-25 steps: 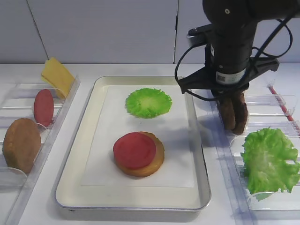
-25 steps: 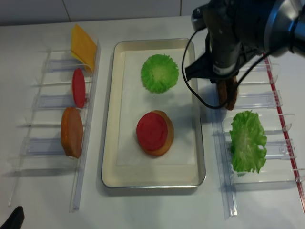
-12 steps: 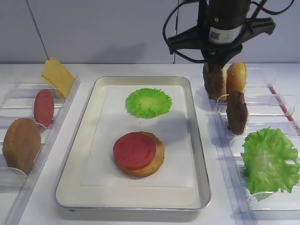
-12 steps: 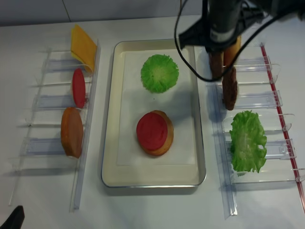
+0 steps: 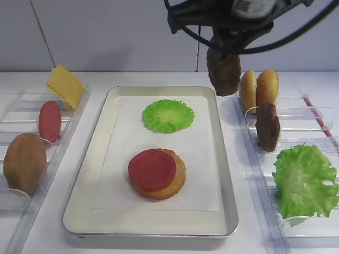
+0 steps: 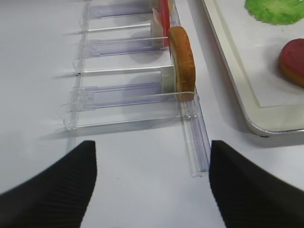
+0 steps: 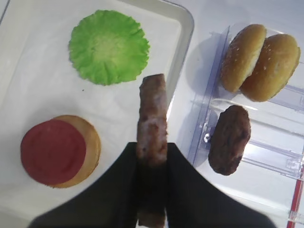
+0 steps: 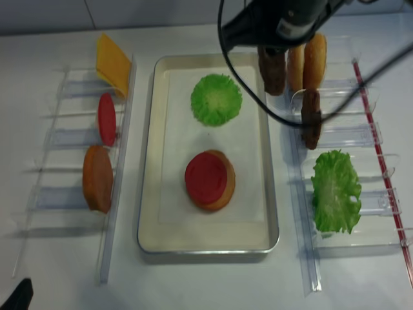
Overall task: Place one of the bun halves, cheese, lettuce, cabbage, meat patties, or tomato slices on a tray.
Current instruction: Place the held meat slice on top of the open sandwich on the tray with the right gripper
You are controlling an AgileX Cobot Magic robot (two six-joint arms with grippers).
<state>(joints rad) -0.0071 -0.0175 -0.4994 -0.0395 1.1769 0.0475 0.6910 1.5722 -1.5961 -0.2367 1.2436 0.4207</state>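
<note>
Right gripper (image 7: 151,156) clenches a dark-brown round meat patty (image 7: 152,128) edge-on above the silver metal tray's (image 7: 183,52) right rim

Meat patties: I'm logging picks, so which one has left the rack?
The patty gripped on edge in the right tool, above the tray's right rim; the other patty stands racked.

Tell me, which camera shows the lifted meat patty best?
The right wrist view: the patty fills the middle, edge-on, clamped in the right tool. Both overhead views show it smaller, hanging near the tray's right rim. The left wrist view misses it.
</note>
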